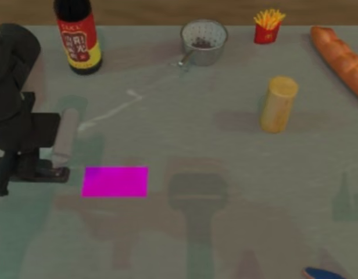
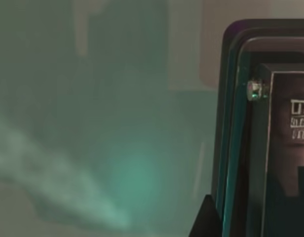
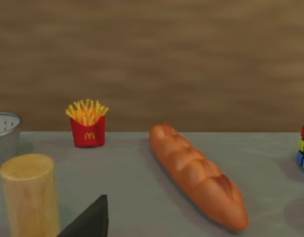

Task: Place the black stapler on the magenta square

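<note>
Magenta marks the goal: the flat, bright magenta square (image 1: pixel 115 181) lies fairly near, toward the table's left. Just beside its left edge sits the near, black end of the black stapler (image 1: pixel 65 136). The stapler's long axis runs away from there, toward the table's far side and a little rightward. Its top arm is glossy and catches the light pale grey. The left gripper (image 1: pixel 29 170) is right at that near end, on the side away from the square. I cannot tell whether it is wide, narrow or holding the stapler. Judging by this, the move is a short carry rightward. The right gripper (image 3: pixel 88 223) is parked well apart, its state unclear. Farthest stands a dark soy-sauce bottle (image 1: pixel 78 36).
</note>
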Robot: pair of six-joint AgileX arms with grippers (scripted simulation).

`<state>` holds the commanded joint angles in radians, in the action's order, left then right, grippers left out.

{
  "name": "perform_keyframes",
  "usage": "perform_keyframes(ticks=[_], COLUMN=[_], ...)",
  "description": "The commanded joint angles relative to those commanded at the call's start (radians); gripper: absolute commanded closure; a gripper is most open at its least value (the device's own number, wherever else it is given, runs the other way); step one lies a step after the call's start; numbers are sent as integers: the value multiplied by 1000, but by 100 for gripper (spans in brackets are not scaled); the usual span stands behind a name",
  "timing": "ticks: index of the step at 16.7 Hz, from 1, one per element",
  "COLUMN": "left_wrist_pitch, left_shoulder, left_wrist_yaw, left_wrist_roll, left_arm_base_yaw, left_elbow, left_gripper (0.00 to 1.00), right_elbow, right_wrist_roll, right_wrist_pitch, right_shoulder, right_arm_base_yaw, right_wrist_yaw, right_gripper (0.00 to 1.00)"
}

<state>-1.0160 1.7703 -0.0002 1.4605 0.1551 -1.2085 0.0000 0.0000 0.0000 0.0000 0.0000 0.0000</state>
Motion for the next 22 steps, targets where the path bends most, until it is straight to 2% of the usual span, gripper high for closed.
perform_keyframes(ticks=[3,8,12,15,17,20,22], left_wrist_pitch=[-75,-76,-110,-160,-198,-256,-290], left_shoulder=[-42,-41,-16,19,46,90,118], left_wrist_yaw=[0,-1,-16,-40,-58,-82,-95], left_wrist_roll=[-5,-4,-101,-286,-463,-802,-1080], left_arm_base_yaw=[-4,1,18,41,59,88,110], left_elbow=[-47,-48,-78,-125,-162,-215,-246], left_gripper=[100,100,100,100,100,100,100], right_elbow=[0,0,0,0,0,0,0], right_wrist_roll=[0,0,0,0,0,0,0], right_wrist_pitch=[0,0,0,0,0,0,0], right_shoulder=[0,0,0,0,0,0,0], right_arm_base_yaw=[0,0,0,0,0,0,0], right_wrist_yaw=[0,0,0,0,0,0,0], right_gripper=[0,0,0,0,0,0,0])
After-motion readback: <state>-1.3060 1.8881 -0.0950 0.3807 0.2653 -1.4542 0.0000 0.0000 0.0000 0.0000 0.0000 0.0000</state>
